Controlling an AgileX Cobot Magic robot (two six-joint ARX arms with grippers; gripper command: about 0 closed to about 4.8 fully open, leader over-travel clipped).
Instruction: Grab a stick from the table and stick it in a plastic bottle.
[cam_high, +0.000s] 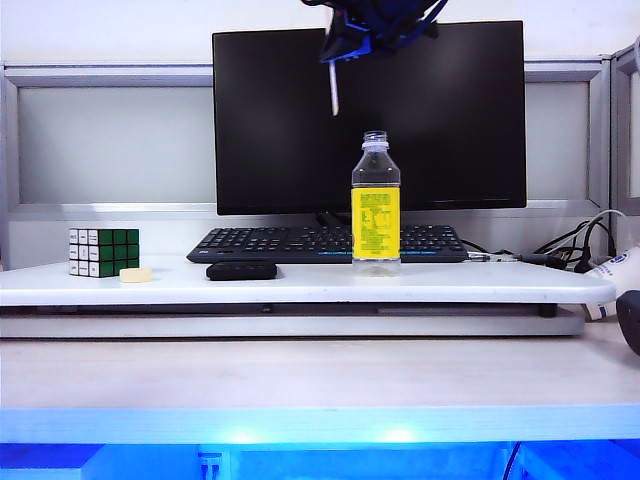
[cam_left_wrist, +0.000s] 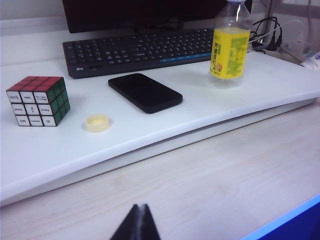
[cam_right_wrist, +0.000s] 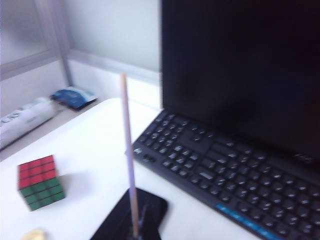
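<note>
One stick (cam_high: 334, 90), one plastic bottle (cam_high: 376, 205), one cube (cam_high: 103, 251), one black phone (cam_left_wrist: 145, 92) and one keyboard (cam_high: 325, 243) are in sight, the last four on the white raised shelf (cam_high: 300, 283) above the table (cam_high: 300, 375). The right gripper (cam_high: 352, 42) is high at the top of the exterior view in front of the monitor (cam_high: 430, 110), jaws pinched on the stick, which hangs from it nearly upright, long axis vertical, free end pointing down, above and to the left of the bottle's open neck. The left gripper (cam_left_wrist: 136, 225) sits low over the table with its fingertips pressed together and nothing between them.
</note>
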